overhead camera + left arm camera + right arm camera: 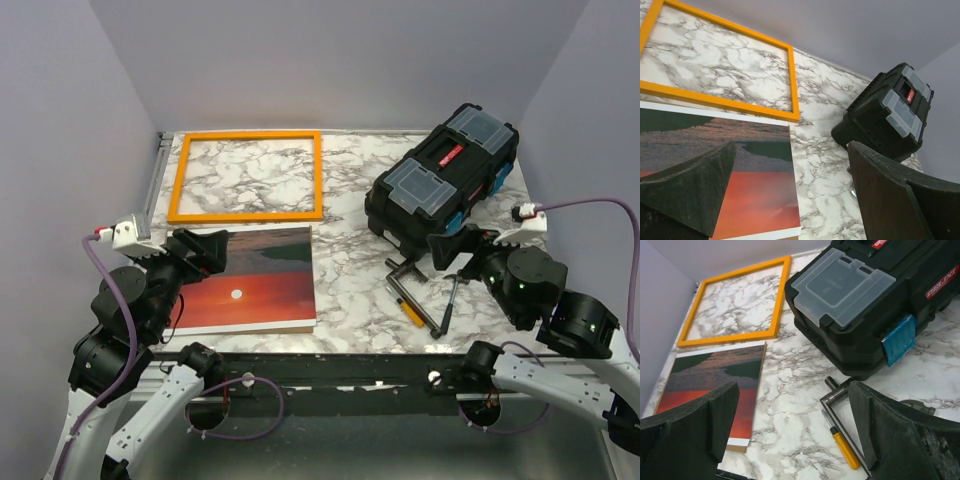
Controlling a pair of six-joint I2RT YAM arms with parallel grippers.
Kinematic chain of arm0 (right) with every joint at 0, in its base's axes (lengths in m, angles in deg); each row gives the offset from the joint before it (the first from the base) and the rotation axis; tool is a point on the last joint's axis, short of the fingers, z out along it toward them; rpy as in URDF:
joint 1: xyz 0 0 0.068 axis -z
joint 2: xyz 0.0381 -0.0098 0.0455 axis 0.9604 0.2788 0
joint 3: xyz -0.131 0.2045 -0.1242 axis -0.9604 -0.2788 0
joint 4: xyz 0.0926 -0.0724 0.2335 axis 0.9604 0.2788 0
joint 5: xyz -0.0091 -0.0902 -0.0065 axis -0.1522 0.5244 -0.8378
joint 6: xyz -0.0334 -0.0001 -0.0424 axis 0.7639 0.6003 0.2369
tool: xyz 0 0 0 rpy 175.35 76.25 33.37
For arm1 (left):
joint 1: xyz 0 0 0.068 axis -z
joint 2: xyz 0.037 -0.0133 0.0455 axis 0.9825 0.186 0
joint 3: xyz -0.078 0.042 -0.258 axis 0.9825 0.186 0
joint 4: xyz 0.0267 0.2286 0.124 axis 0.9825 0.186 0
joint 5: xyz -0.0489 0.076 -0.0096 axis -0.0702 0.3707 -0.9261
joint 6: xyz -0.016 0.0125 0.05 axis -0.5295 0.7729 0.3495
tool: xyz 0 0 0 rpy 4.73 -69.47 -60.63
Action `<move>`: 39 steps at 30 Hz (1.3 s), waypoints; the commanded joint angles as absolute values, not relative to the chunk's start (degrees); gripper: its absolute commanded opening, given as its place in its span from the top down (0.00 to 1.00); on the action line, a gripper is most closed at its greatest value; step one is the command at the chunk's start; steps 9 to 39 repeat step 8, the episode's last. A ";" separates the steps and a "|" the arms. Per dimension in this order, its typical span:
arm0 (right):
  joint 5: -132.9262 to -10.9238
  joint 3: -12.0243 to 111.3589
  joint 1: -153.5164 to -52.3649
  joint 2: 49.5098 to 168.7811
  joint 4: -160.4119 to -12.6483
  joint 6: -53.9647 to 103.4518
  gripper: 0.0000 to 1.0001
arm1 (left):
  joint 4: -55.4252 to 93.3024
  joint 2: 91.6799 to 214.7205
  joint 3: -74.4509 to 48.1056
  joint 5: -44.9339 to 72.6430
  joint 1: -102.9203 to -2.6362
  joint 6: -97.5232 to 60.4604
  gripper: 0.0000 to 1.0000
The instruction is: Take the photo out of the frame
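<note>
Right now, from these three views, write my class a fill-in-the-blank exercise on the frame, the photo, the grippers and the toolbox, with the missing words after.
1. The colour of the frame is ____.
2. The photo lies flat on the table beside the frame, so the frame is ____.
3. The left gripper and the right gripper both have their jaws ____.
4. The toolbox stands on the robot's ____ side of the table.

Missing words: orange; empty; open; right.

Sunset photo point(250, 280) flat just before empty orange frame point(245, 176)
</note>
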State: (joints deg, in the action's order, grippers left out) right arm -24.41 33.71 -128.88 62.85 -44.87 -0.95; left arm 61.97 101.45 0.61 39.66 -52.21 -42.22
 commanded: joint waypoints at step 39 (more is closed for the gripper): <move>-22.13 33.22 -129.15 56.83 -45.47 -0.61 0.00 | 59.67 101.92 0.82 37.50 -52.21 -40.17 0.02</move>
